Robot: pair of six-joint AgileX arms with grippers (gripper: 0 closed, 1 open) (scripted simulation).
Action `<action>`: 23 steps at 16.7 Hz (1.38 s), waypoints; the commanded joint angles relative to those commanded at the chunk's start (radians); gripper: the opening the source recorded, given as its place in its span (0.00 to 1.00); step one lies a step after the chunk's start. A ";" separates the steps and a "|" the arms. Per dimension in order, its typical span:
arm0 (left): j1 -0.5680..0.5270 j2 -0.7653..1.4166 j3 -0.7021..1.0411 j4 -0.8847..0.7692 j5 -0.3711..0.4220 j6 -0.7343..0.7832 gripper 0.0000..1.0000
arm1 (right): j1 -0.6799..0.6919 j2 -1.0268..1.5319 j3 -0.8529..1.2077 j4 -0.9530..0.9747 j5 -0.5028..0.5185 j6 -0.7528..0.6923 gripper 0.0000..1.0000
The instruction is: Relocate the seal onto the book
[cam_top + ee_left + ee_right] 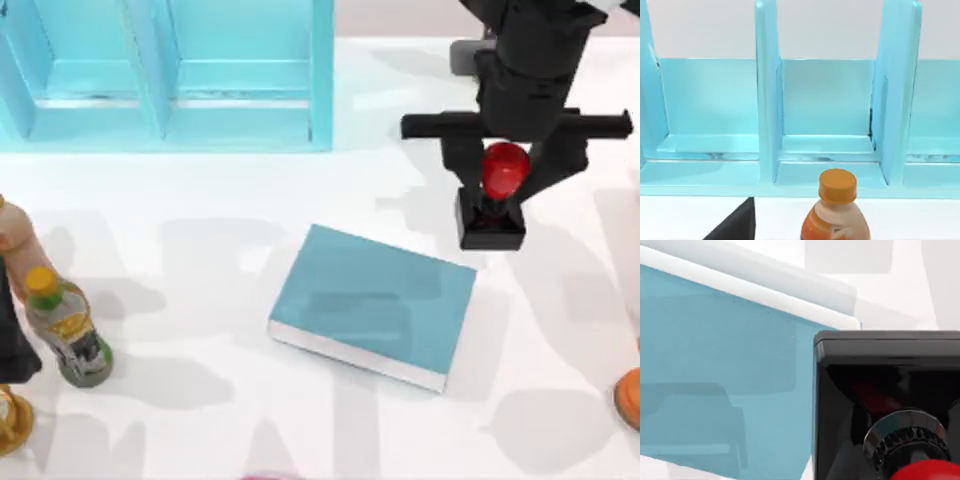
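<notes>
Top view: my right jaws (497, 190) grip the seal (492, 210); carry it toward eight o'clock, over the book (375, 300) centre

My right hand (492, 190) covers the seal (497, 190) stem, so my grip there is hidden. Far from it, the shelf unit (170, 70), an orange object (630, 398) and bottles (65, 325) run past the edges.

Looks like a rendered sim tabletop, not a real room. Plain white counter (200, 200), flat light-blue shelf unit (170, 75) along its far edge.
</notes>
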 joint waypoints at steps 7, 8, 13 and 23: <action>0.000 0.000 0.000 0.000 0.000 0.000 1.00 | 0.219 0.116 0.058 0.068 0.001 0.218 0.00; 0.000 0.000 0.000 0.000 0.000 0.000 1.00 | 0.219 0.116 0.058 0.068 0.001 0.218 0.00; 0.000 0.000 0.000 0.000 0.000 0.000 1.00 | 0.218 0.116 0.072 0.054 0.000 0.218 0.00; 0.000 0.000 0.000 0.000 0.000 0.000 1.00 | 0.219 0.118 0.080 0.047 0.001 0.217 0.45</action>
